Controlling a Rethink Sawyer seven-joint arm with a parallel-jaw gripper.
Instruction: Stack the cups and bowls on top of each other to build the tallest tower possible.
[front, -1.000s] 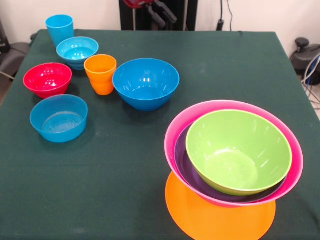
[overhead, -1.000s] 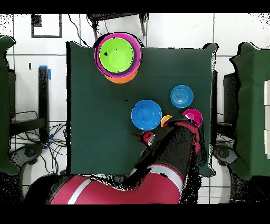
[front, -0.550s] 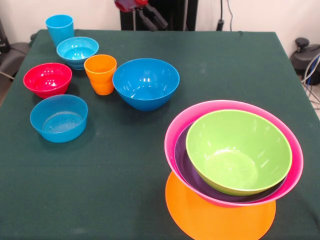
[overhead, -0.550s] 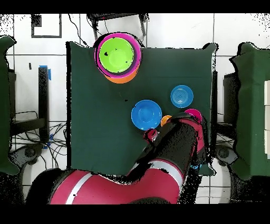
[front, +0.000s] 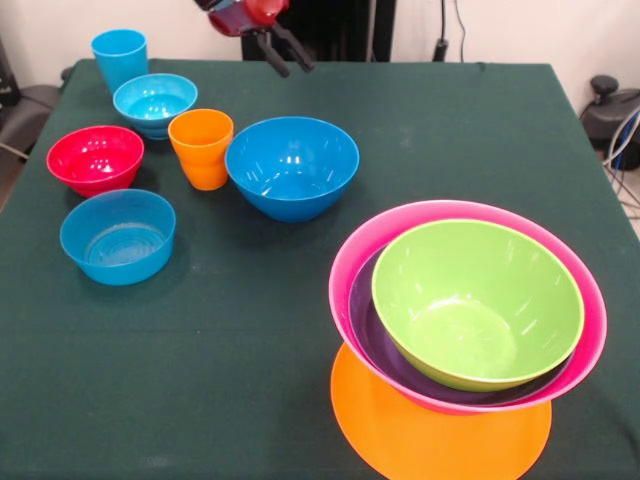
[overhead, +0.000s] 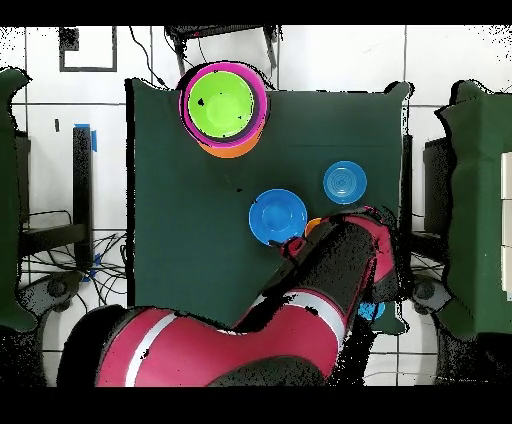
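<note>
My gripper (front: 283, 55) hangs open and empty above the table's far side, behind the large blue bowl (front: 292, 166) and to the right of the small bowls. The orange cup (front: 201, 148) stands upright left of that bowl. At the far left corner is the light blue cup (front: 120, 57), with a small light blue bowl (front: 154, 103) just in front of it. A red bowl (front: 95, 158) and another small blue bowl (front: 118, 235) lie nearer. The tower (front: 470, 330) sits front right: a green bowl (front: 478, 300) in a purple bowl (front: 375, 335), in a pink bowl (front: 345, 270), on an orange plate (front: 440, 435).
In the overhead view my arm (overhead: 335, 270) covers the red bowl and most of the orange cup (overhead: 312, 225). The large blue bowl (overhead: 277, 217), one small blue bowl (overhead: 344, 182) and the tower (overhead: 222, 103) show there. The dark green tablecloth (front: 250, 380) covers the table.
In the front view the gripper has come lower into the picture and shifted left. In the overhead view the arm has swung further over the red bowl. No bowl or cup moved.
</note>
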